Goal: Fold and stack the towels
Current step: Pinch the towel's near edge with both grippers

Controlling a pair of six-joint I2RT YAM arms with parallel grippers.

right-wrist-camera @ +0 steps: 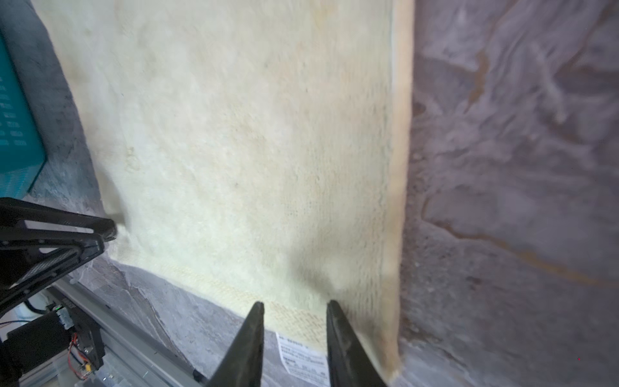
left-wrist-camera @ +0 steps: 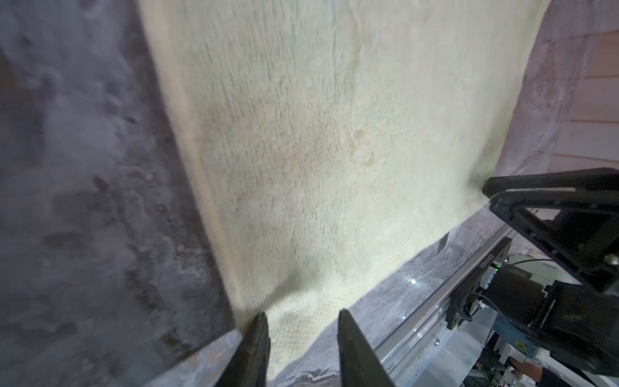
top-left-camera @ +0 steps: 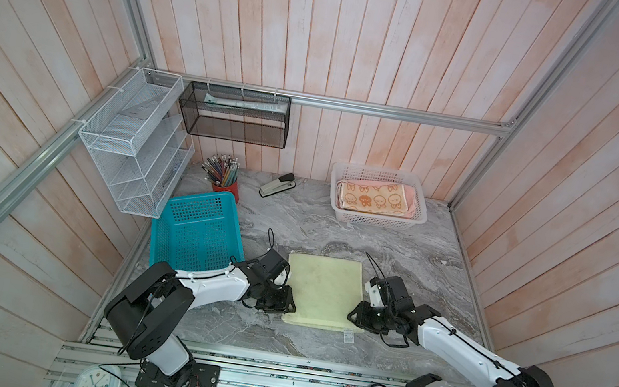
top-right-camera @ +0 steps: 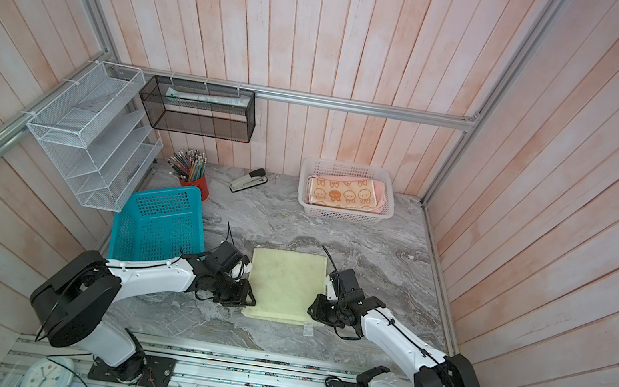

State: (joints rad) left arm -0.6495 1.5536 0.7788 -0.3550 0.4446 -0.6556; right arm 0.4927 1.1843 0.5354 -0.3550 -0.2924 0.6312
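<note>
A pale yellow towel [top-left-camera: 324, 289] [top-right-camera: 286, 279] lies flat on the marble table, with its white label [top-left-camera: 349, 337] at the near right corner. My left gripper [top-left-camera: 279, 305] [left-wrist-camera: 299, 315] is at its near left corner. The jaws stand apart, and the towel's hem [left-wrist-camera: 301, 328] lies between them. At the near right corner my right gripper [top-left-camera: 353, 315] [right-wrist-camera: 294, 303] is open too, its jaws either side of the hem just above the label [right-wrist-camera: 301, 358]. An orange-and-cream bunny towel [top-left-camera: 372, 198] [top-right-camera: 343, 193] lies folded on a pink towel [top-left-camera: 409, 195] in the white basket [top-left-camera: 379, 222].
A teal basket [top-left-camera: 196, 231] stands left of the yellow towel, close to my left arm. A red pencil cup [top-left-camera: 224, 189] and a stapler [top-left-camera: 277, 185] sit at the back. Wire racks [top-left-camera: 131, 141] hang on the left wall. An aluminium rail [top-left-camera: 271, 369] runs along the front edge.
</note>
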